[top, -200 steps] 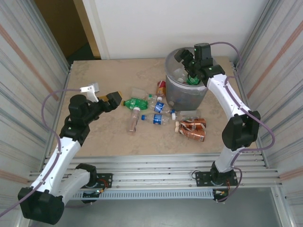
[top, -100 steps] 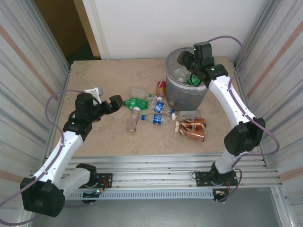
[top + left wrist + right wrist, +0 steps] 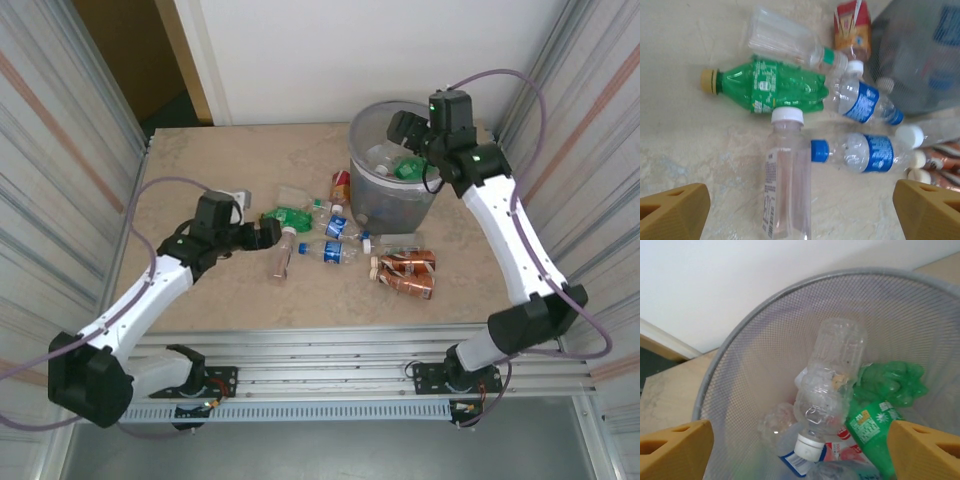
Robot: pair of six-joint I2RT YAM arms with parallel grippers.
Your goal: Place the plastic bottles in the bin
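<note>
Probably a lab test cell: corrugated metal walls (image 3: 60, 150), aluminium rail frame (image 3: 330, 362).

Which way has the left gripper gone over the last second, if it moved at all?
Yes. In the top view the left gripper has moved right and slightly toward the near edge, closing most of the gap to the green bottle, which lies where it was.

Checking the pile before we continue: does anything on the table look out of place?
No: a small bottle with a red-and-orange label sits beside the round grey mesh bin; it looks like plastic, like the other bottles around it.
</note>
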